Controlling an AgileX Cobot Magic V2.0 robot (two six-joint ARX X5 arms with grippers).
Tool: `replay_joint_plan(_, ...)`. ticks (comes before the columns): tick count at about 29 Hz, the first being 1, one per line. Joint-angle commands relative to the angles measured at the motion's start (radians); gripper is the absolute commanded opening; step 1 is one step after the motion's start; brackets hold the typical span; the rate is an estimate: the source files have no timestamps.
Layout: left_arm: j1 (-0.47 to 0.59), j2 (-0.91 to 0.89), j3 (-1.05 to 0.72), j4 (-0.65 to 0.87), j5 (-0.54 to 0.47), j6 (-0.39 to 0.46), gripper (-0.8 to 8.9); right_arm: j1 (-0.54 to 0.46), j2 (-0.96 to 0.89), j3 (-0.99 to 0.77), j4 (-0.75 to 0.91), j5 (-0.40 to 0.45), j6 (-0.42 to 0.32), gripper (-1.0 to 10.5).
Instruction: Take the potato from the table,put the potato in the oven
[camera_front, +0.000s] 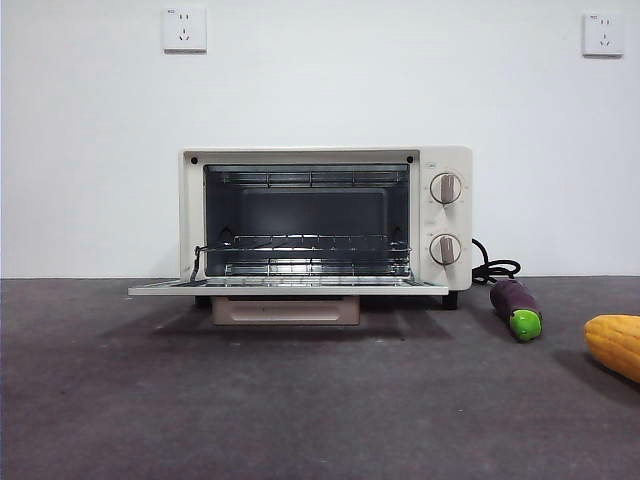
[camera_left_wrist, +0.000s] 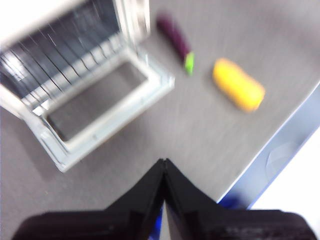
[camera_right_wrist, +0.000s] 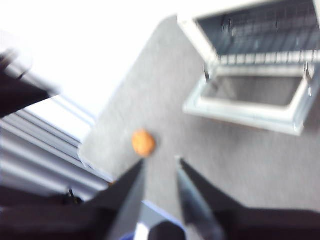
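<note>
Beside open oven (camera_front: 325, 220): eggplant (camera_front: 516, 308), corn (camera_front: 614, 343); potato (camera_right_wrist: 143, 142) apart.

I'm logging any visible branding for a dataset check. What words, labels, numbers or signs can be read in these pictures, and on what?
No text can be read in any view.
Oven: a tiny mark above the upper knob and the dial markings, too small to read.
Wall sockets: a small mark at the top, unreadable.
Both wrist views: too blurred for any lettering.

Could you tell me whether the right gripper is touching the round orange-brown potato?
Apart: the right wrist view shows grey table between the right gripper and potato.
</note>
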Motion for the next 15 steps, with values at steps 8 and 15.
replay_joint_plan(8, -0.004, -0.425, -0.139, 0.000, -0.127, -0.172, -0.06, 0.485, 0.202, 0.018, 0.471, 0.182, 0.275, 2.6)
replay_joint_plan(15, -0.004, -0.623, -0.369, 0.000, -0.208, -0.206, -0.06, 0.787, 0.506, 0.177, 0.512, 0.348, 0.234, 5.4)
